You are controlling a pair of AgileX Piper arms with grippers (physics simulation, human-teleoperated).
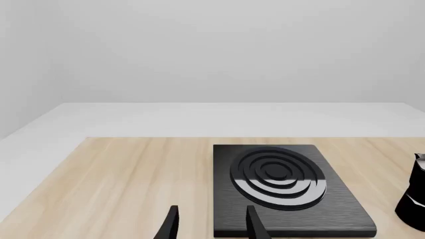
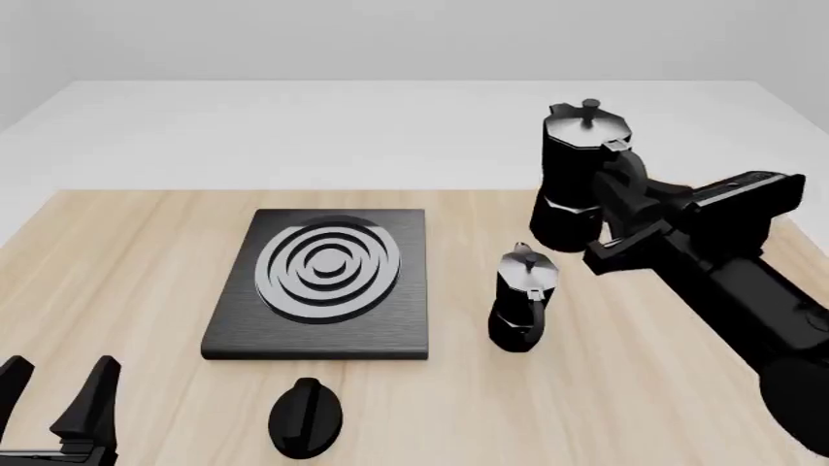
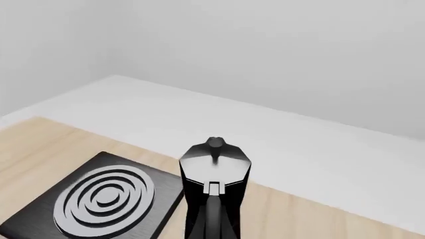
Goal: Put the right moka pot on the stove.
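Note:
The right moka pot (image 2: 577, 160), black with a silvery lid and top knob, hangs in the air over the table's right rear. My right gripper (image 2: 622, 194) is shut on its side handle. In the right wrist view the pot (image 3: 214, 172) fills the lower middle, with the stove (image 3: 166, 199) below and to its left. The stove (image 2: 233, 330) is a flat black slab with silver rings, left of centre on the table. My left gripper (image 2: 58, 393) is open and empty at the near left corner; its fingers (image 1: 254, 224) point at the stove (image 1: 332, 209).
The other moka pot (image 2: 522, 296) stands upright on the table right of the stove, below the lifted pot; it also shows at the edge of the left wrist view (image 1: 415, 194). A small black oval knob (image 2: 306, 416) lies in front of the stove.

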